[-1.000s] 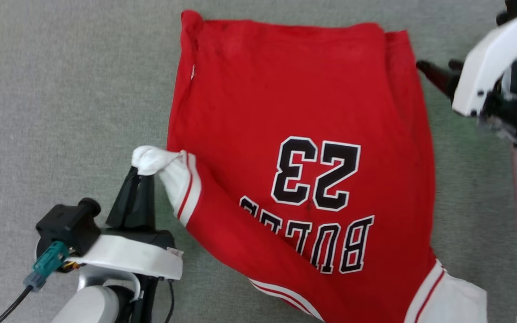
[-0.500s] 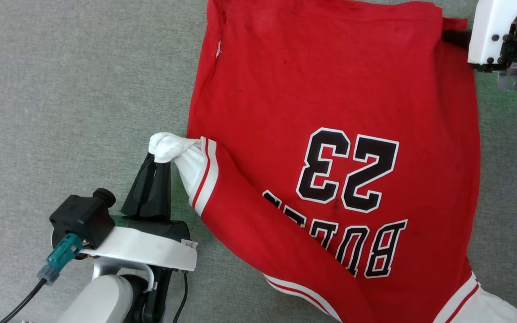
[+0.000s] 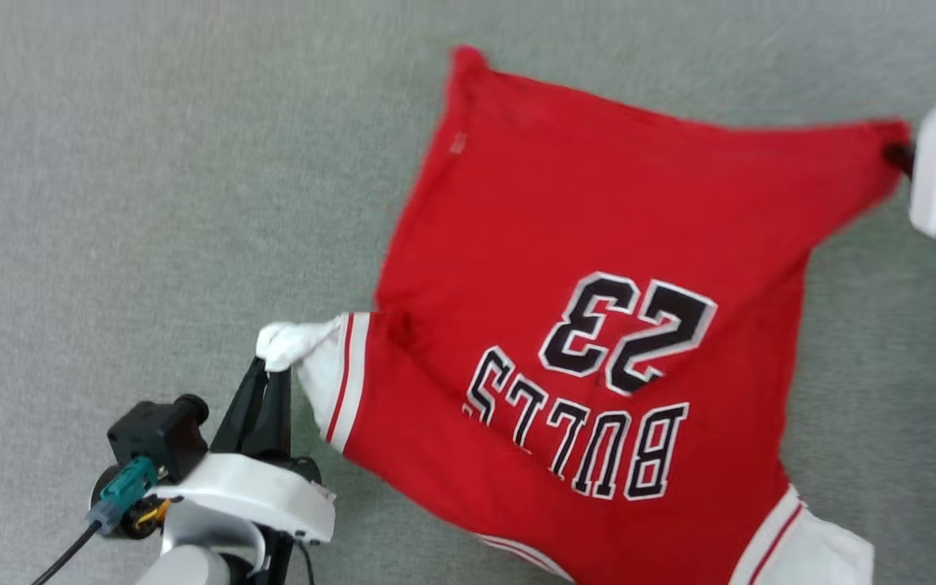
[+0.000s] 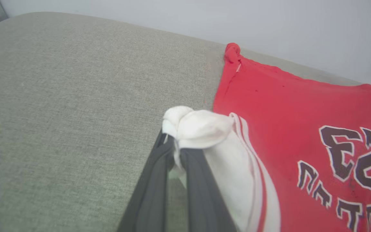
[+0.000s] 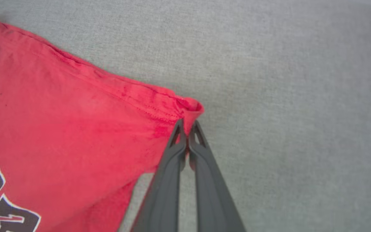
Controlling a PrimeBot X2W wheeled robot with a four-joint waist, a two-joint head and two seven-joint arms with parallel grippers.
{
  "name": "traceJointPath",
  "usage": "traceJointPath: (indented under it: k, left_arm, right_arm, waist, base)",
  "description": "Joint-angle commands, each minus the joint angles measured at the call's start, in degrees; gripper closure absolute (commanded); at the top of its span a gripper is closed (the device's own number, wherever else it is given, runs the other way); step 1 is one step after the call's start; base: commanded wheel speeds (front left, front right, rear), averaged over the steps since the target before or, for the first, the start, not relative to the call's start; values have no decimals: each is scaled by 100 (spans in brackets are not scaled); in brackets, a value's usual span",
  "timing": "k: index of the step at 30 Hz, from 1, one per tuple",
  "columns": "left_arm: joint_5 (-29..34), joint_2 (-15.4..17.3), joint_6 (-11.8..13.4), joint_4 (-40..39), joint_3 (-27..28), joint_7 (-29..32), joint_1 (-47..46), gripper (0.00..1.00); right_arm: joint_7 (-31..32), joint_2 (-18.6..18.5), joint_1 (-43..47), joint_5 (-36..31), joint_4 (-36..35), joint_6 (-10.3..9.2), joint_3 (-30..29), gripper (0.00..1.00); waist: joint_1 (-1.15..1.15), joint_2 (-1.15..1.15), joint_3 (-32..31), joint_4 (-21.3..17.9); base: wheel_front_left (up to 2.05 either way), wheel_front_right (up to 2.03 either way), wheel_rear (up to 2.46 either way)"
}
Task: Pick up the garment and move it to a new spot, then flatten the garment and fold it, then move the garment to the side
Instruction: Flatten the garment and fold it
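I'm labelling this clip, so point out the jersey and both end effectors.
jersey (image 3: 598,211), head view, on the plain red body fabric.
left end effector (image 4: 172,145), left wrist view, between fingertips pinching the white sleeve.
right end effector (image 5: 187,125), right wrist view, between fingertips clamped on the red hem corner.

Obs: garment (image 3: 598,211) thin soft cloth, matt, lightly creased; lettering (image 3: 598,406) flat, matt. Under it, work surface (image 3: 151,203) grey woven fabric, coarse, matt; left gripper (image 3: 271,374) fingers (image 4: 150,193) dark, smooth, matt, plastic-looking; wrist shell (image 3: 249,491) white, smooth, semi-gloss.
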Motion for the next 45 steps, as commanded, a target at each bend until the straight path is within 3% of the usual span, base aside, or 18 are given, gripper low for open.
traceJointPath:
  k: [1, 5, 8, 13, 15, 16, 17, 19, 20, 21, 22, 24, 30, 33, 38, 45]
  left_arm:
    - [-44, 35, 43, 37, 12, 20, 126, 100]
    - [-130, 109, 131, 119, 26, 111, 409, 100]
    - [-201, 192, 151, 221, 29, 186, 613, 100]
    - [-269, 271, 201, 306, -20, 305, 851, 100]
    - [-279, 291, 208, 319, -24, 321, 892, 100]
    - [-291, 308, 229, 322, -37, 352, 964, 100]
    - [-291, 308, 229, 322, -37, 352, 964, 100]
    - [-323, 321, 245, 331, -56, 390, 1017, 100]
    - [-327, 322, 249, 332, -59, 397, 1020, 100]
    - [-325, 319, 249, 332, -62, 407, 1013, 100]
    - [-333, 320, 229, 347, -59, 405, 996, 100]
    - [-340, 324, 206, 363, -52, 394, 974, 100]
    - [-275, 303, 164, 296, -66, 384, 714, 100]
    - [-220, 289, 129, 254, -65, 379, 512, 100]
    - [-183, 227, 24, 222, -49, 318, 154, 100]
    - [-24, 82, -127, 243, -179, 279, -420, 100]
  right_arm:
    - [20, -99, 357, 66, -185, -8, -84, 100]
    - [154, -268, 1674, 121, -927, -8, -518, 100]
    - [337, -97, 2797, 85, -1538, -7, -922, 100]
    - [716, 513, 4661, 84, -2453, -7, -1601, 100]
    - [777, 662, 4950, 88, -2594, -7, -1699, 100]
    - [891, 992, 5483, 65, -2825, -7, -1848, 100]
    - [891, 992, 5483, 65, -2825, -7, -1848, 100]
    - [974, 1386, 6006, 50, -3068, -7, -2019, 100]
    - [883, 1480, 6071, 93, -3150, -7, -2086, 88]
    - [763, 1548, 6121, 103, -3230, -7, -2101, 33]
    - [577, 1598, 6151, 91, -3303, -7, -2111, 0]
    - [339, 1635, 6114, 77, -3372, -7, -2116, 0]
    - [-1584, 1731, 5390, -154, -3398, -7, -2242, 0]
    - [-2079, 1730, 4842, -80, -3192, -7, -2004, 0]
    - [-1641, 1338, 3818, 206, -2819, -7, -1195, 0]
    - [-166, 844, 2438, 359, -2268, -7, -265, 0]
  waist:
    - [-1, 0, -490, -279]
    - [-1, 0, -939, -507]
    - [-1, 0, -1238, -664]
    - [-1, 0, -1591, -841]
    - [-1, 0, -1643, -869]
    - [-1, 0, -1715, -905]
    - [-1, 0, -1715, -905]
    - [-1, 0, -1787, -934]
    - [-1, 0, -1794, -938]
    - [-1, 0, -1794, -941]
    - [-1, 0, -1785, -942]
    - [-1, 0, -1773, -945]
    - [-1, 0, -1435, -901]
    - [-1, 0, -1145, -855]
    - [-1, 0, -621, -729]
    - [-1, 0, -47, -346]
  base:
    - [0, 0, 0]
    - [0, 0, 0]
    - [0, 0, 0]
    - [0, 0, 0]
    - [0, 0, 0]
    - [0, 0, 0]
    - [0, 0, 0]
    - [0, 0, 0]
    - [0, 0, 0]
    - [0, 0, 0]
    - [0, 0, 0]
    - [0, 0, 0]
    - [0, 0, 0]
    - [0, 0, 0]
    - [0, 0, 0]
    - [0, 0, 0]
